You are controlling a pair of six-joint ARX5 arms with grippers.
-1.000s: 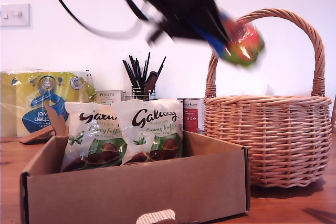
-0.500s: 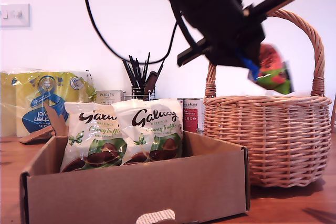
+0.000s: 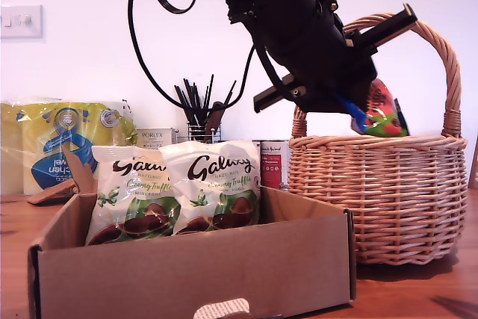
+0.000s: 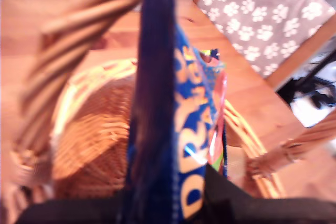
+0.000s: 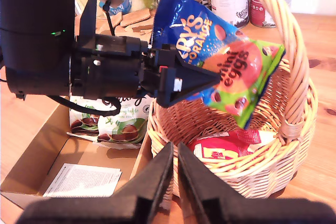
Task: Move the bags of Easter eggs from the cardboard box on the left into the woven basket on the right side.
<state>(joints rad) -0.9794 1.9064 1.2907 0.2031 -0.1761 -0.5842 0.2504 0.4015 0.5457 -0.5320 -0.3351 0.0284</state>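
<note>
Over the mouth of the round tan wicker basket (image 3: 377, 196), at the right of the exterior view, my first gripper (image 5: 181, 80) is clamped on the top edge of the glossy blue-and-orange Terry's mini-eggs pouch (image 5: 223, 59), so the pouch hangs free below the braided handle and should drop inside the rim once let go. A red-and-yellow pouch (image 5: 231, 148) already lies on the basket floor. Two white-and-green Galaxy pouches (image 3: 179, 192) stand upright against the back wall of the shallow brown cardboard box (image 3: 194, 270), at the lower left of the exterior view, not yet moved. My second gripper (image 5: 173, 169) hangs above the counter near the basket rim, its fingers together on nothing, apparently waiting clear of the drop.
</note>
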